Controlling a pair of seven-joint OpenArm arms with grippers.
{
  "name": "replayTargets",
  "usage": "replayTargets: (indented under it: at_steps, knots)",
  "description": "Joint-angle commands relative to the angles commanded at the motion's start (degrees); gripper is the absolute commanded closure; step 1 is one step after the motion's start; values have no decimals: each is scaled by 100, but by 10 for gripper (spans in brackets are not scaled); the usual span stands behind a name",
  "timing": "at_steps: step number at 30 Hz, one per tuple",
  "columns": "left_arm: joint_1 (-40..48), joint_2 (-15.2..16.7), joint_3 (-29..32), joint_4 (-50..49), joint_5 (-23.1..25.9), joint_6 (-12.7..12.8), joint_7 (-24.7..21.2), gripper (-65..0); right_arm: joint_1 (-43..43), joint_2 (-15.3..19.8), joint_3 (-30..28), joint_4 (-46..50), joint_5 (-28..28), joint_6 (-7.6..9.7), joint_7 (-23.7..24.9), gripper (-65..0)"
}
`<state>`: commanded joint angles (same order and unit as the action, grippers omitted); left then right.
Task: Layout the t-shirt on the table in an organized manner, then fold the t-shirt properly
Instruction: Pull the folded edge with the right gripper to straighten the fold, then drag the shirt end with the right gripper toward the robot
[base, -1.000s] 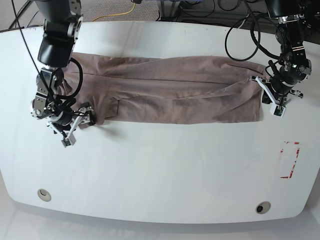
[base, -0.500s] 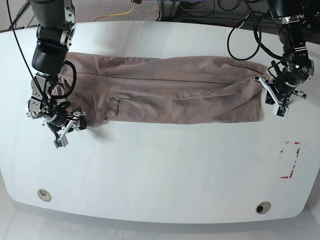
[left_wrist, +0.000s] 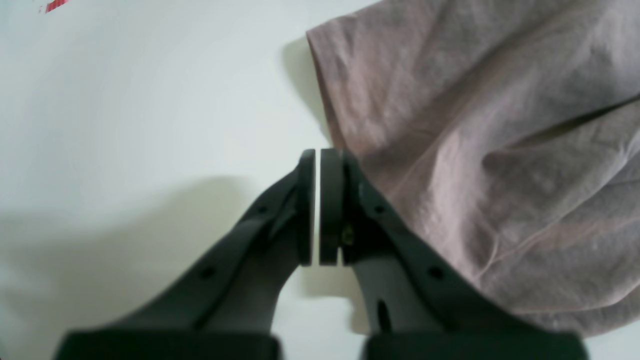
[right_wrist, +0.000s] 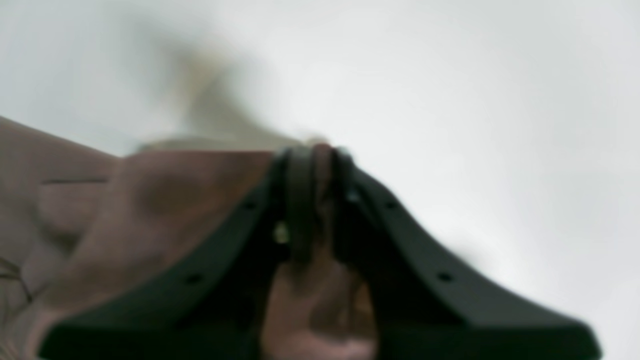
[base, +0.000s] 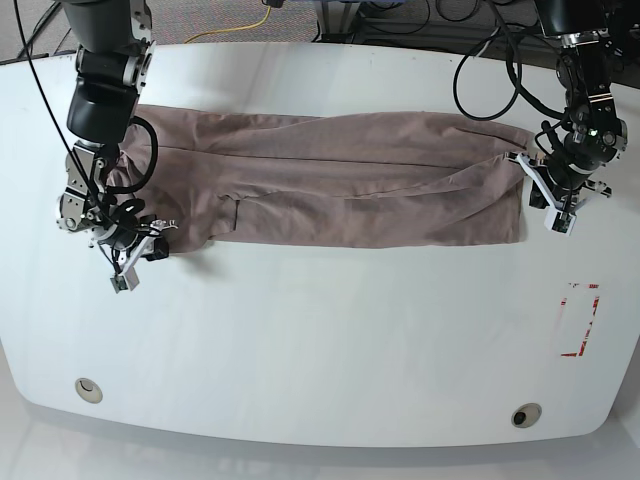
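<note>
— What do your grippers hold?
— Your right gripper (right_wrist: 316, 150) pinches a fold of the t-shirt (base: 340, 190) at its end. Your left gripper (left_wrist: 318, 155) is nearly closed on nothing, just beside the shirt's hem.
— And the shirt?
— Stretched lengthwise across the far half of the table (base: 330, 340).

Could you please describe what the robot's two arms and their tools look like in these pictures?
Both arms are black, jointed, with loose black cables looping beside them. The left tool and right tool have white-edged frames in the base view; up close their fingers are matte dark grey with small round holes.
</note>
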<state>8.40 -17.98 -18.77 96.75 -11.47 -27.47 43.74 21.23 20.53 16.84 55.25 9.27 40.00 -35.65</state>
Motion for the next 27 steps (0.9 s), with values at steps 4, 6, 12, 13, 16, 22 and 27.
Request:
replayTargets:
  at_steps: [4,6,12,13,16,22,27]
  knots:
    - [0,0,0,-9,0,0,0,0,-9,-26,0,510,9,0,-422,-32]
    - [0,0,0,-9,0,0,0,0,-9,-35,9,756,18,0,-677,-32]
    - [0,0,0,-9,0,0,0,0,-343,-114,26,1890,246,0,-1486,-30]
    - [0,0,0,-9,0,0,0,0,-448,-114,26,2154,308,0,-1626,-30]
    - [0,0,0,-9,0,0,0,0,-747,-132,26,2840,404,0,-2084,-30]
    - [0,0,0,-18,0,0,0,0,-1538,-185,26,4158,651,0,-2699,-30]
    - [-18,0,0,-26,0,0,0,0,-2154,-396,35,4870,651,0,-2866,-30]
